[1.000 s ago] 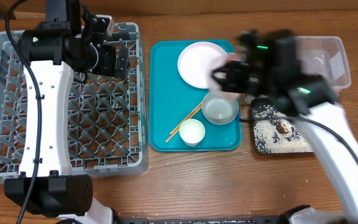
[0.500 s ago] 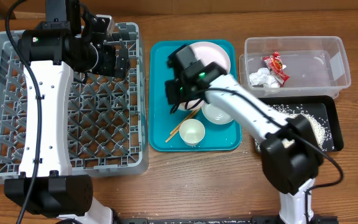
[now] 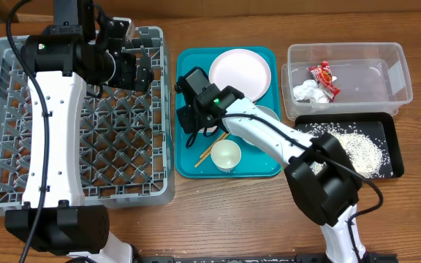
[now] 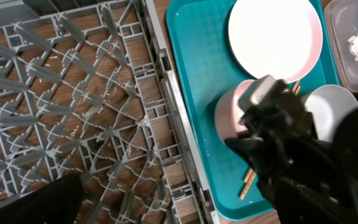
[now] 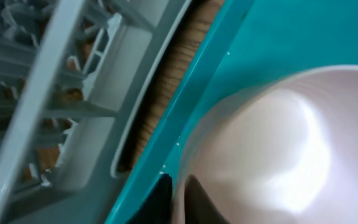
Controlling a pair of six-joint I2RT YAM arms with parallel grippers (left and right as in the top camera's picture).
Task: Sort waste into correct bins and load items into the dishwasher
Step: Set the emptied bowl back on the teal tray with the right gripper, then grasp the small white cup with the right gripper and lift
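Wooden table (image 3: 232,212): right hand (image 3: 190,120) had swung from above the large plate toward grey rack (image 3: 6,109), pinching the small pink bowl (image 4: 232,115), likely ready for loading; left hand (image 3: 139,69) gaped wide.

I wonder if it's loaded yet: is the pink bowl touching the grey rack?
Apart. Left wrist view: teal tray shows between the pink bowl and the grey rack.
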